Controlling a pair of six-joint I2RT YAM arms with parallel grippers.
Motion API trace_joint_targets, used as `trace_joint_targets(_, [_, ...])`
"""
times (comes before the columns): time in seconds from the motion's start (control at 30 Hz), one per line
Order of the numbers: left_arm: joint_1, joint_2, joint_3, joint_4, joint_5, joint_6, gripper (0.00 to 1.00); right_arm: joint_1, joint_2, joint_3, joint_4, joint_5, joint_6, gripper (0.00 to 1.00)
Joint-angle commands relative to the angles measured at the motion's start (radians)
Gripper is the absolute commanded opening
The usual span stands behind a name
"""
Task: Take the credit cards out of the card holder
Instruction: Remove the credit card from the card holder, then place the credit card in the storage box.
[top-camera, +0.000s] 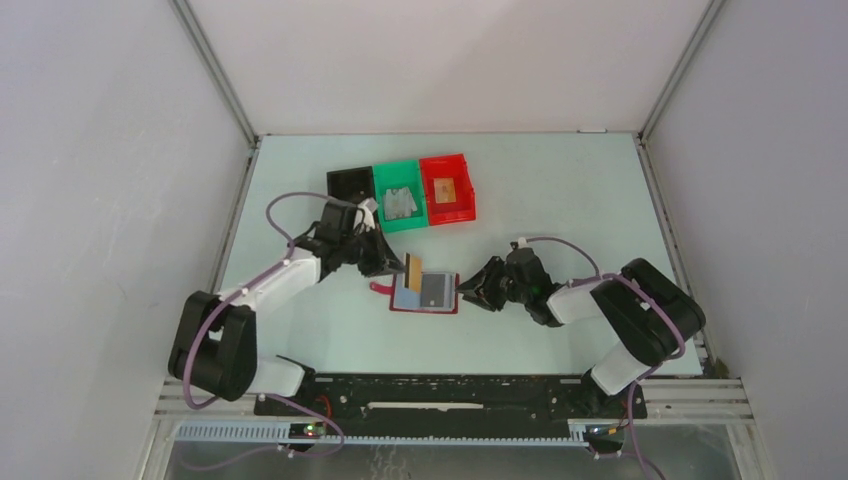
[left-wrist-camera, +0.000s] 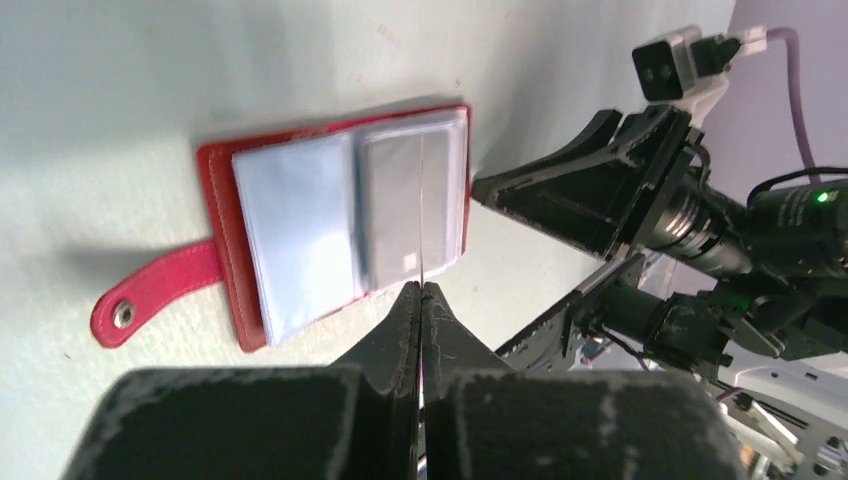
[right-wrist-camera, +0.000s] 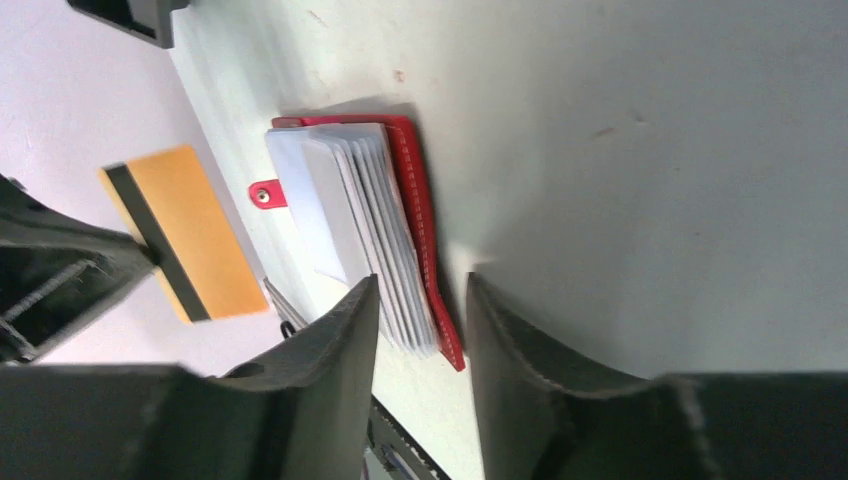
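"Pale green counter (top-camera: 560, 200), and both arms are crowded over the middle of it. What worries you most?"

"The card holder (top-camera: 425, 294). It lies open at the middle of the counter. The right claw (right-wrist-camera: 422, 285) is slack: its jaws stand apart around the holder's right edge without pinching it. With nothing pinning the holder down, I'd expect it to drag or lift if a card is tugged from a tight pocket."

"And the left claw (left-wrist-camera: 421, 290)?"

"Clenched on the tan card (right-wrist-camera: 190, 235), the one with a dark stripe. It holds the card above the holder's far edge and, as far as I can judge, clear of the plastic sleeves (right-wrist-camera: 385, 240). It grips only one end, so the card could swivel or slip while being carried. The two claws are also near each other, and a careless swing might knock them together."

"Containers?"

"Three bins sit side by side at the far side. The black bin (top-camera: 335, 180) is on the left, too dark inside to tell what it holds. The green bin (top-camera: 398, 168) in the middle holds a grey item (top-camera: 401, 203). The red bin (top-camera: 445, 160) on the right holds a small tan item (top-camera: 446, 190). Then there's the holder itself, with an empty, pale plastic pocket on its left and a grey card (top-camera: 436, 289) in its right. That card isn't out yet."
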Motion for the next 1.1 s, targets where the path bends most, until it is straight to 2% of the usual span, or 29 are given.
trace_joint_targets(0.0, [-0.001,-0.021,0.165,-0.123,-0.062,0.063,0.0,-0.011,-0.055,-0.035,-0.208,0.129,-0.054,0.54])
trace_joint_targets(0.13, [-0.015,0.044,0.306,-0.197,-0.104,0.096,0.0,-0.019,-0.15,-0.035,-0.294,0.176,-0.071,0.57])
trace_joint_targets(0.57, [-0.058,0.372,0.857,-0.438,-0.295,0.167,0.0,-0.065,-0.456,-0.035,-0.572,0.28,-0.144,0.58])
trace_joint_targets(0.73, [-0.084,0.56,1.128,-0.515,-0.338,0.168,0.0,-0.072,-0.535,-0.035,-0.664,0.284,-0.157,0.58])
trace_joint_targets(0.97, [-0.114,0.846,1.619,-0.659,-0.482,0.165,0.0,-0.073,-0.624,-0.044,-0.762,0.313,-0.158,0.58])
trace_joint_targets(1.07, [-0.131,0.937,1.735,-0.68,-0.542,0.158,0.0,-0.073,-0.663,-0.064,-0.787,0.317,-0.145,0.58])
